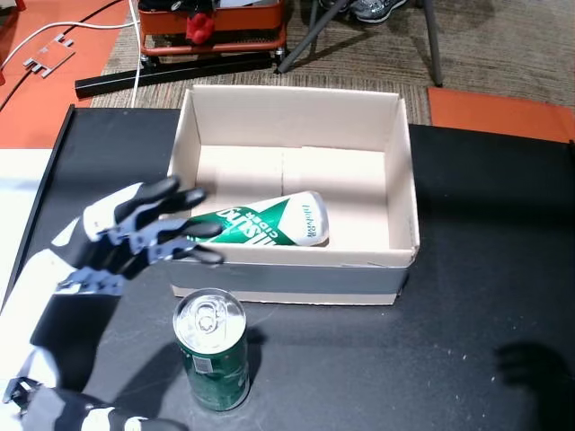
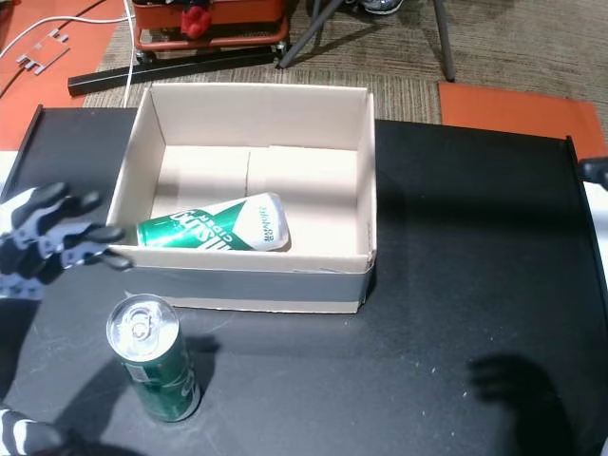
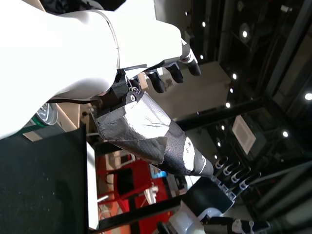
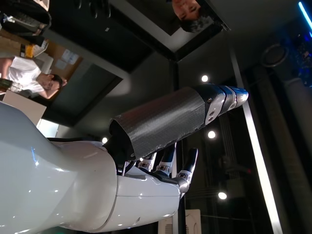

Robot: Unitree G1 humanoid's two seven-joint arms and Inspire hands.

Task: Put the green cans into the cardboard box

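One green can point(image 1: 269, 223) lies on its side inside the cardboard box point(image 1: 296, 269), against the front wall near the box's left front corner. The second can point(image 1: 213, 352) stands upright on the black tabletop point(image 1: 467, 296), just in front of the box's front wall, toward the left.

The left hand point(image 1: 135, 235) hovers at the box's left front corner, fingers spread apart and holding nothing, its fingertips point(image 1: 202, 241) close to the lying can. The right hand point(image 4: 161, 170) appears in the right wrist view with its fingers extended and apart, empty.

The next step is likely the standing can: bring the left hand down and back beside it, wrap the fingers around its middle, then lift it clear above the front wall before moving it over the open floor of the box. The wall and the lying can are the things to avoid; the tabletop's right side offers no obstacle.
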